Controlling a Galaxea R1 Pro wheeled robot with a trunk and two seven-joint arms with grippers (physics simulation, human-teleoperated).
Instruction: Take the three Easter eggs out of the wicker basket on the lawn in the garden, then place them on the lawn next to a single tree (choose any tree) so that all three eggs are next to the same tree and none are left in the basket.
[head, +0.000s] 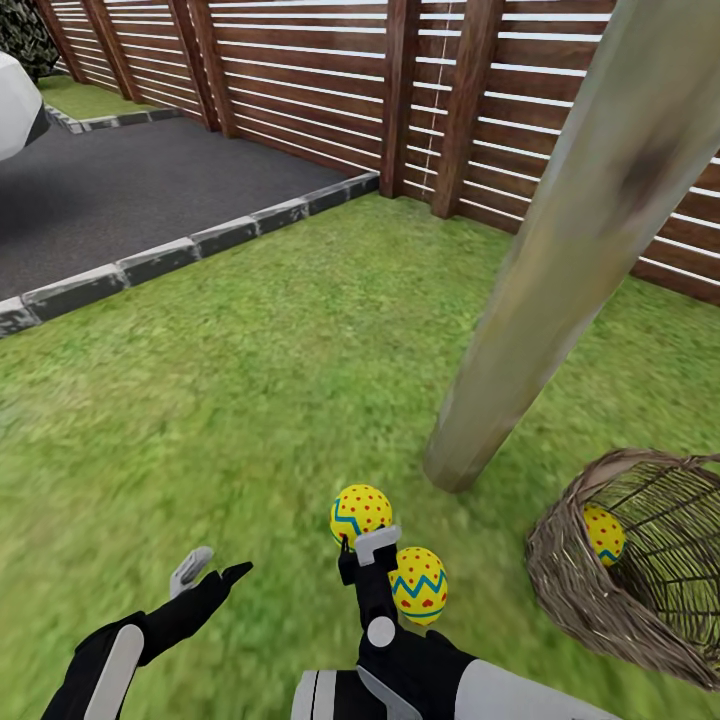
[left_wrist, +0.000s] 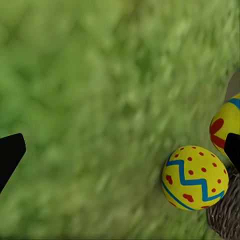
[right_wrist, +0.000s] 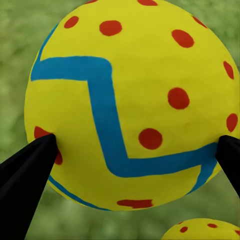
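My right gripper (head: 362, 538) is shut on a yellow Easter egg (head: 360, 510) with red dots and a blue zigzag; in the right wrist view both fingertips press the sides of this egg (right_wrist: 125, 100). A second egg (head: 419, 585) lies on the lawn (head: 250, 400) beside that gripper. The third egg (head: 603, 534) sits inside the wicker basket (head: 560, 580), which is tipped on its side at the right. The tree's pale trunk (head: 520, 320) rises between the eggs and the basket. My left gripper (head: 222, 566) hangs open over bare grass, left of the eggs.
A brown slatted wooden fence (head: 330, 90) runs along the back. The dark paved driveway (head: 130, 190), edged by a grey stone kerb (head: 160, 262), lies at the back left, with part of a white car (head: 15, 100) on it. Open grass spreads left of the trunk.
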